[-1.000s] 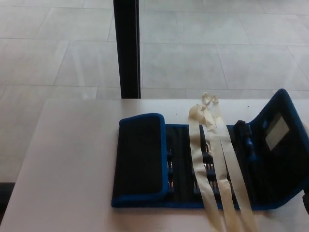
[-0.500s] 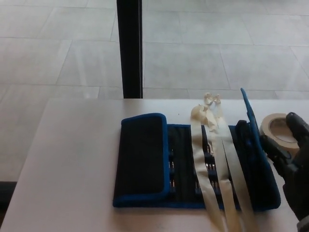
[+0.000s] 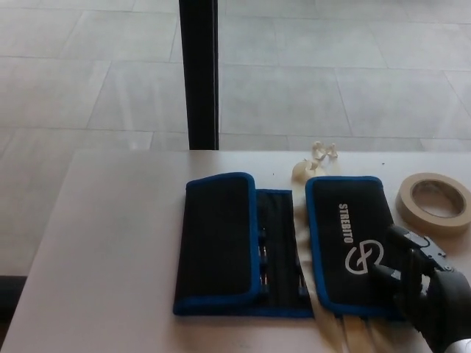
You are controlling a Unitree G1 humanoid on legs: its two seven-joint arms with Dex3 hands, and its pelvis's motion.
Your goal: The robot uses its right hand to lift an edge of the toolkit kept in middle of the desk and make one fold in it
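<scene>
The toolkit (image 3: 280, 246) is a black fabric roll with blue trim, lying in the middle of the desk. Its left flap (image 3: 217, 239) lies folded inward. Its right flap (image 3: 349, 243) now lies folded flat over the centre, white logo facing up. Between the flaps a narrow strip of tool pockets (image 3: 278, 246) shows. My right hand (image 3: 419, 283) rests at the right flap's lower right corner, its fingers (image 3: 401, 254) spread on the fabric and closed on nothing. Cream straps (image 3: 316, 158) poke out above the flap and below its front edge. My left hand is out of sight.
A roll of beige tape (image 3: 436, 202) lies on the desk to the right of the toolkit. A black post (image 3: 199, 73) stands behind the desk's far edge. The desk (image 3: 110, 250) is pale and ends near the picture's left side, with tiled floor beyond.
The right flap has swung from upright over to the left and now lies flat on the toolkit, covering most of the straps. My right hand followed it down to the flap's lower right corner.
</scene>
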